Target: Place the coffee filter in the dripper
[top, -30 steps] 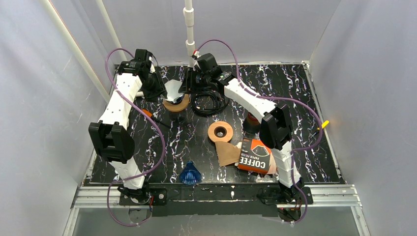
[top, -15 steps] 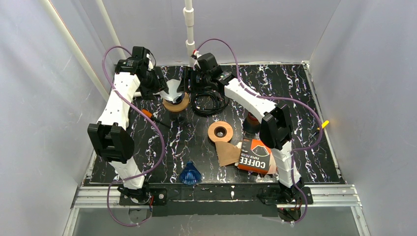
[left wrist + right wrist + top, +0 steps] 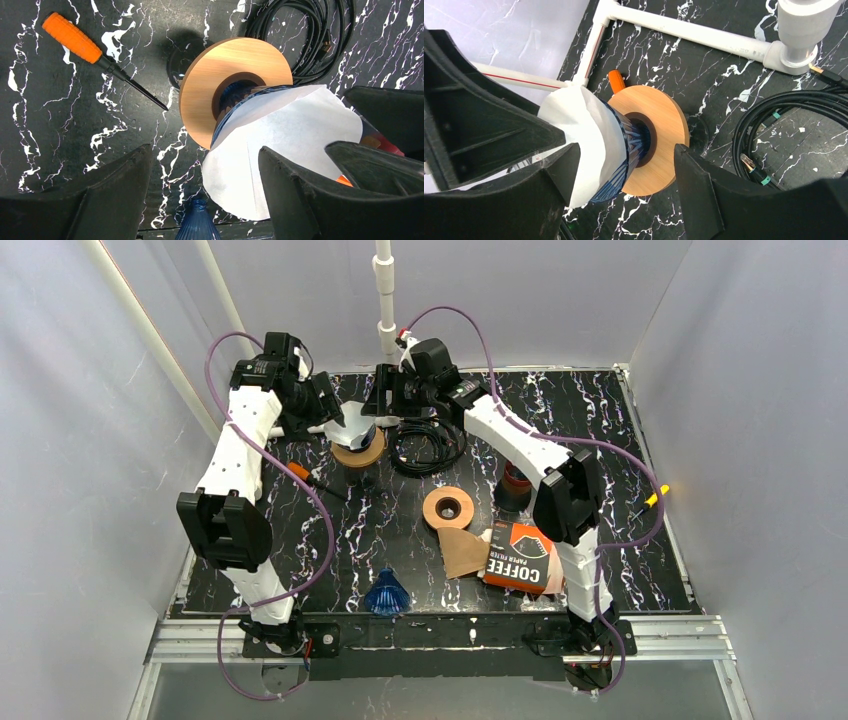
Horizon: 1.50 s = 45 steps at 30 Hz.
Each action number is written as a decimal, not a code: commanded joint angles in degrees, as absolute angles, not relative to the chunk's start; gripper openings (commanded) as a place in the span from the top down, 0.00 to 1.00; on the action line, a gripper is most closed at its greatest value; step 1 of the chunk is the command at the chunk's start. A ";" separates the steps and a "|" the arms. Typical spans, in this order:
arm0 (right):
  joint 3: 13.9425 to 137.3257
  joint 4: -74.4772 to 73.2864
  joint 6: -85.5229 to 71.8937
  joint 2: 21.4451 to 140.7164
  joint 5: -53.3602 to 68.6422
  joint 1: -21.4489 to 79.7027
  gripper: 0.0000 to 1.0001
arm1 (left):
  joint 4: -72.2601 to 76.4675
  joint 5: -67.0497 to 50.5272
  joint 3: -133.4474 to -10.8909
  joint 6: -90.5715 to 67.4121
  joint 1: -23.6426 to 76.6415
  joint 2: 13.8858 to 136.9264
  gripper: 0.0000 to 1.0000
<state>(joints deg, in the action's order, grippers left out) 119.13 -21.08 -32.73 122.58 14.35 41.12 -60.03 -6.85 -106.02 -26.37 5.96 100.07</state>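
Observation:
A blue ribbed dripper (image 3: 636, 145) sits in a wooden ring (image 3: 235, 85) at the far middle of the table. A white paper filter (image 3: 285, 150) sits in its mouth, standing well above the rim; it also shows in the top view (image 3: 355, 424). My left gripper (image 3: 205, 155) is open just left of the filter, its right finger beside the paper. My right gripper (image 3: 626, 150) is open, with its fingers just right of the filter and dripper and apart from them. In the top view the left gripper (image 3: 330, 420) and right gripper (image 3: 378, 412) flank the filter.
An orange-handled screwdriver (image 3: 300, 472) lies left of the dripper, and a black cable coil (image 3: 425, 445) lies to its right. A second wooden ring (image 3: 448, 508), a brown filter (image 3: 462, 552), a coffee filter packet (image 3: 520, 557) and a second blue dripper (image 3: 387, 594) lie nearer. A white pipe (image 3: 384, 290) stands behind.
My left gripper has opened wider and risen slightly, its fingers now pointing at the filter. My right gripper has drawn back slightly. The filter stays in the dripper.

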 commanded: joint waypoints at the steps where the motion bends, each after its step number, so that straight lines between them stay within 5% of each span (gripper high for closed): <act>1: 119.36 -18.88 -31.53 118.82 14.86 40.87 0.23 | -60.89 -7.01 -106.31 -26.07 5.12 98.88 0.26; 12: 120.59 -24.40 -25.89 118.49 12.70 40.52 0.31 | -61.25 -4.88 -103.91 -26.47 4.57 98.56 0.28; 30: 120.52 -20.96 -24.30 116.81 15.30 40.35 0.26 | -59.75 -9.05 -108.17 -26.61 4.40 97.38 0.25; 45: 112.76 -9.25 -25.04 106.98 14.75 39.29 0.22 | -37.01 -13.98 -94.60 -28.61 4.24 80.71 0.16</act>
